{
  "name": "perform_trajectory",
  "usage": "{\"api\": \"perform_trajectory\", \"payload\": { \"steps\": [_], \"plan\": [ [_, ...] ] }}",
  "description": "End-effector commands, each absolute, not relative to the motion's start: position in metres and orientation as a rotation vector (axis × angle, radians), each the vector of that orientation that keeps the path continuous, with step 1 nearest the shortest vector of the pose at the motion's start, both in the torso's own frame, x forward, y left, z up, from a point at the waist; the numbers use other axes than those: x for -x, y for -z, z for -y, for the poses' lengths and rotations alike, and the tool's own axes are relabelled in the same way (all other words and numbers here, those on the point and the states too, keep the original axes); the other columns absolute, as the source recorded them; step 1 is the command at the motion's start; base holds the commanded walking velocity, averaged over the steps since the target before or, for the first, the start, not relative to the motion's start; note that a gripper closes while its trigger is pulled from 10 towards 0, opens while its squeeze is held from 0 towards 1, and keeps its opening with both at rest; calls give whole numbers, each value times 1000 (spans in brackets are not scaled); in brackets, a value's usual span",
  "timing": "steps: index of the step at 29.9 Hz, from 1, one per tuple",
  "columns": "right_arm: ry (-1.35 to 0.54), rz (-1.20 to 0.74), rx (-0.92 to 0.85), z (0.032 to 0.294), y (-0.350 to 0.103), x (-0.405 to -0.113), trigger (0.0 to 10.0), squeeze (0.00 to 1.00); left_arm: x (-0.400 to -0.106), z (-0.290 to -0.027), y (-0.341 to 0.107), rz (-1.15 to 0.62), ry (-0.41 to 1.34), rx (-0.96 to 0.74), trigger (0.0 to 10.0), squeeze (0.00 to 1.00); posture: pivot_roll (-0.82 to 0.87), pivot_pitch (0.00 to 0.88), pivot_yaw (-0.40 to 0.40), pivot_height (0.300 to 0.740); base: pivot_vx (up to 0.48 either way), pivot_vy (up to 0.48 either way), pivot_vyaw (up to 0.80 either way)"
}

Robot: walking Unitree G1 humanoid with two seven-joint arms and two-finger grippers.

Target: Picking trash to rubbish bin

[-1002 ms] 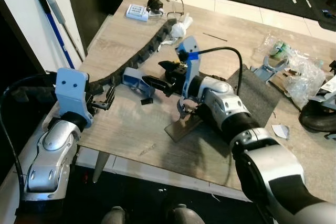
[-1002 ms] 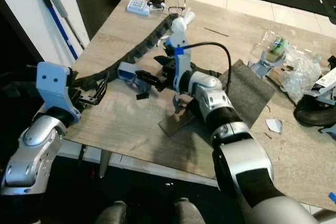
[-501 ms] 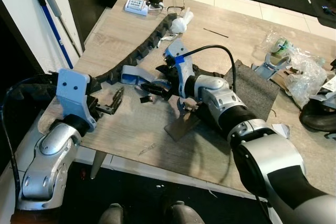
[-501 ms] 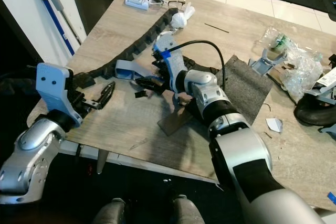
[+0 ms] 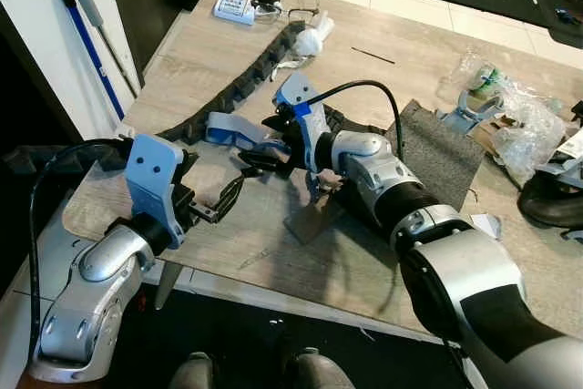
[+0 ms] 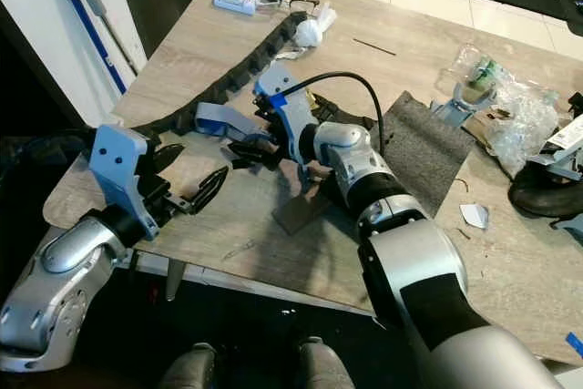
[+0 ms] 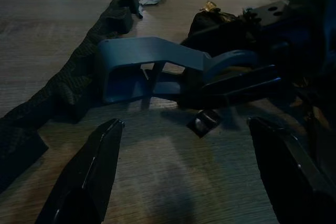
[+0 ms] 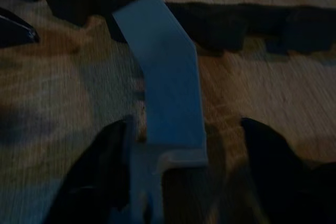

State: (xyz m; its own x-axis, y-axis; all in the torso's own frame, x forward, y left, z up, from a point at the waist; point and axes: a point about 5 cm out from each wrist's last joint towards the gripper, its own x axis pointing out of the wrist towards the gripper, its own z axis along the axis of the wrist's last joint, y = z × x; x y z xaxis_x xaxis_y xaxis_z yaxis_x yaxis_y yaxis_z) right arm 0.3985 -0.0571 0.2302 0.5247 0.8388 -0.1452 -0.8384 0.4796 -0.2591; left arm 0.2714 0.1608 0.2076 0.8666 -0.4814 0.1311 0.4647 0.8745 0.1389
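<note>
While the right tool [image 5: 258, 152] reaches across the wooden surface [image 5: 200, 61], its two black fingers are spread, one on each side of a blue plastic bracket [image 5: 232, 130], not closed on it. That bracket is a bent, flat strip with a hollow box end, lying just beside a long black segmented chain [image 5: 246, 88]. Nearby, the left tool [image 6: 208, 190] hovers low with fingers wide apart. A small black scrap [image 7: 205, 122] lies on the wood just beside the bracket.

On the worktop [image 6: 228, 225], the right gripper [image 6: 244, 150] reaches a blue bracket [image 6: 221, 121] beside a black chain [image 6: 239, 75]; left gripper [image 6: 202, 190] near the front edge.
</note>
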Motion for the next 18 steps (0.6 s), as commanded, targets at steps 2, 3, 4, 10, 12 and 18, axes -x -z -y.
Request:
{"api": "perform_trajectory", "payload": {
  "steps": [2,3,4,10,12,18],
  "plan": [
    [-1019,-31,318,60,-223,-398,0,0,-268,-157,-202,135,515,-120,10000,0,22,327,-151,740,0,0,0],
    [-1020,-40,321,61,-222,-398,0,0,-268,-156,-202,133,515,-120,10000,0,22,328,-151,740,0,0,0],
    [-1020,-44,322,62,-221,-398,0,0,-267,-156,-202,132,514,-120,10000,0,22,328,-151,740,0,0,0],
    [-1007,-49,309,65,-222,-399,0,0,-268,-157,-202,136,502,-123,10000,0,18,324,-152,740,0,0,0],
    [-1003,-46,295,66,-223,-400,0,0,-269,-157,-203,136,504,-122,10000,0,17,321,-151,740,0,0,0],
    [-1009,-30,250,68,-229,-401,0,0,-270,-156,-203,138,505,-123,10000,0,17,312,-148,740,0,0,0]
  ]
}}
